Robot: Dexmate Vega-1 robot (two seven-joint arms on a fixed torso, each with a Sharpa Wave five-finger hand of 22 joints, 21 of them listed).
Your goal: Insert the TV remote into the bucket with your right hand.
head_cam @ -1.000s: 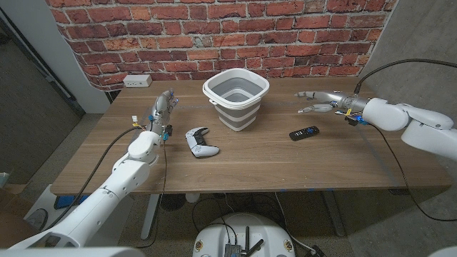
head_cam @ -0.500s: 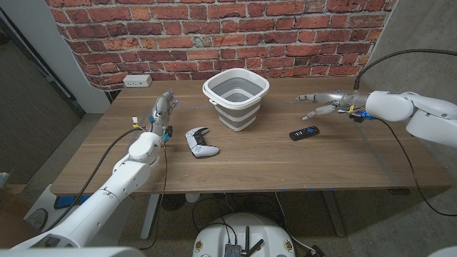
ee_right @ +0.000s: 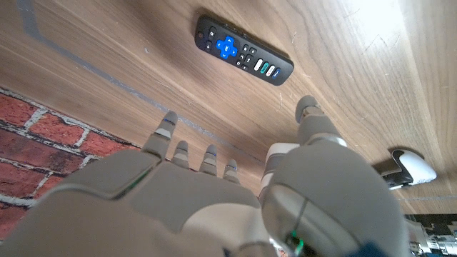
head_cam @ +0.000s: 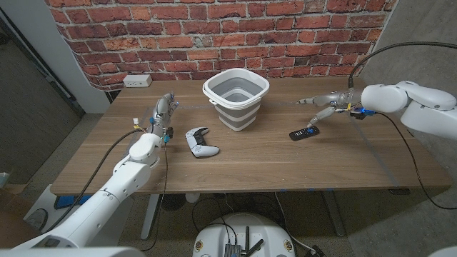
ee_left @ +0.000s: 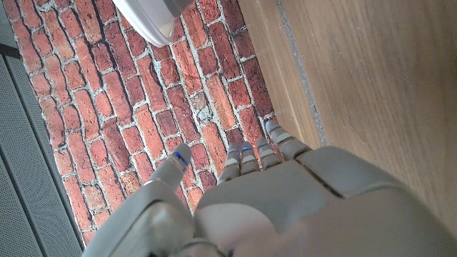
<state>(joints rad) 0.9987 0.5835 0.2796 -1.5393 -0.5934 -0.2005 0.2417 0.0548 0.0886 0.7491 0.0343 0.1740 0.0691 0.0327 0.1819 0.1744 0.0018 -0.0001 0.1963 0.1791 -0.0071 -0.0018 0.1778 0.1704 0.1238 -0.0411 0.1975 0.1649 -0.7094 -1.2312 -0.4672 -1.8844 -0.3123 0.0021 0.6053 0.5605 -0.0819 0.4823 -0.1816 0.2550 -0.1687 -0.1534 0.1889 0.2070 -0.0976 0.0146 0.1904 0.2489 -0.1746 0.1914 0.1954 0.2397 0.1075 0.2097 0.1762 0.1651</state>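
Observation:
The black TV remote (head_cam: 304, 133) lies on the wooden table to the right of the grey bucket (head_cam: 235, 98); in the right wrist view the remote (ee_right: 243, 51) shows its blue pad and coloured buttons. My right hand (head_cam: 321, 105) hovers open just behind and above the remote, fingers (ee_right: 308, 114) spread and pointing toward the bucket, holding nothing. The bucket stands upright at the table's back middle. My left hand (head_cam: 162, 109) stands at the left of the table, fingers extended and holding nothing; the left wrist view shows its palm side.
A white game controller (head_cam: 201, 142) lies between my left hand and the bucket; its edge (ee_right: 413, 164) shows in the right wrist view. A white power strip (head_cam: 137, 81) sits at the back left. The brick wall (head_cam: 228, 36) stands behind the table.
My right arm has swung inward and its hand has come closer over the remote, tilting down toward it. The left arm, remote, bucket and controller have not moved.

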